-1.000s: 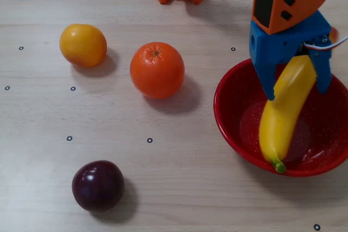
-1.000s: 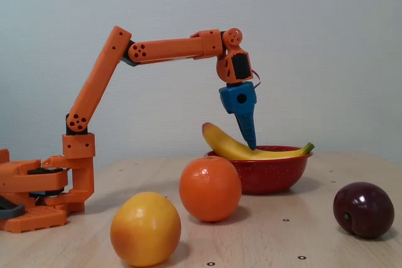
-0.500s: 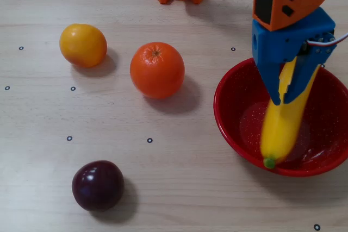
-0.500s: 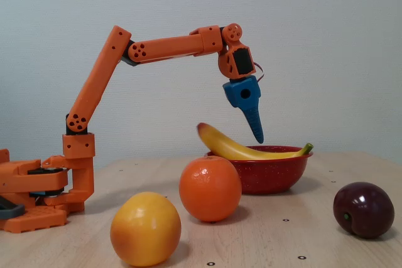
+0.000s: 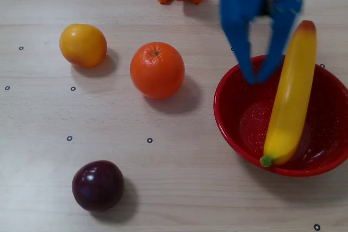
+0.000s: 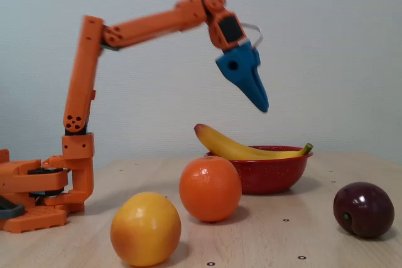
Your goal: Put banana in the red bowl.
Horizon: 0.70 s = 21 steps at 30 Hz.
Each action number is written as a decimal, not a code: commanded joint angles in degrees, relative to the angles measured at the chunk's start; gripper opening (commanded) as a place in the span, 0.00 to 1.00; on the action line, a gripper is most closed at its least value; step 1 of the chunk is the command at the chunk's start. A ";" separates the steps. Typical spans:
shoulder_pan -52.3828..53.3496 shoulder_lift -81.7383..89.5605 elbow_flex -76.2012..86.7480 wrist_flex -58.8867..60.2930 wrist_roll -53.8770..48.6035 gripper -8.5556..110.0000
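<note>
Gripper (image 5: 256,79) hangs in the air above the bowl (image 5: 228,115), its blue fingers a little apart and holding nothing. Banana (image 5: 290,101) lies across the bowl, green tip on the near rim and red tip poking out over the far rim in the overhead view. The job looks done; the arm just needs to go home.
</note>
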State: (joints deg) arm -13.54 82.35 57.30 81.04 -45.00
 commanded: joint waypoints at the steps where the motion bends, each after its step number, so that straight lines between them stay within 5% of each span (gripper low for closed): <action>1: 1.93 11.34 3.43 -3.78 3.16 0.07; 21: 15.82 48.43 40.61 -12.39 20.30 0.07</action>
State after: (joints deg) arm 1.23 125.60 99.49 70.40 -26.37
